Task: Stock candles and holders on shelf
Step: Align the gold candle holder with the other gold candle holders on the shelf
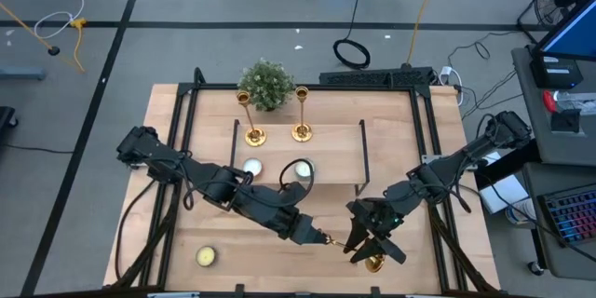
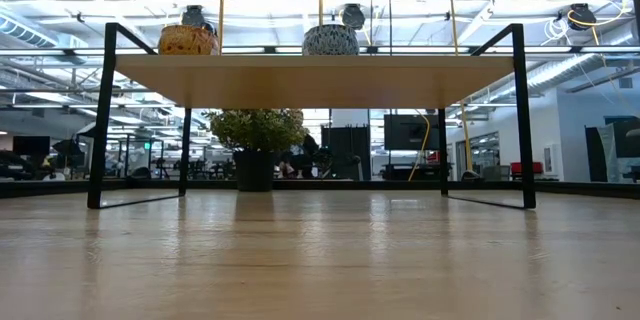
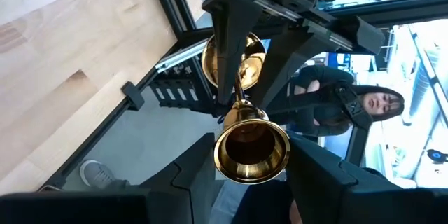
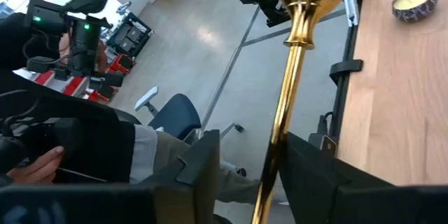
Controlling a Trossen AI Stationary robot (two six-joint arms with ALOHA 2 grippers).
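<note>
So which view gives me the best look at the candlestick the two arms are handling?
The left wrist view: the gold candlestick sits mid-frame, cup toward the lens, between the left gripper fingers. The right wrist view shows only its stem between the right gripper fingers. The high view mostly hides it; the low view misses it.

Both arms reach in toward the table's front edge, wrists nearly meeting. Left arm stretches low from the left-rear side; left gripper [image 1: 321, 238] has its fingers [image 3: 189, 175] closed on the cup end of a gold candlestick [image 1: 346, 247] lying level. Right arm folds in from the right; right gripper [image 1: 365, 242] straddles the same candlestick's stem, fingers [image 4: 203, 157] close on either side.
</note>
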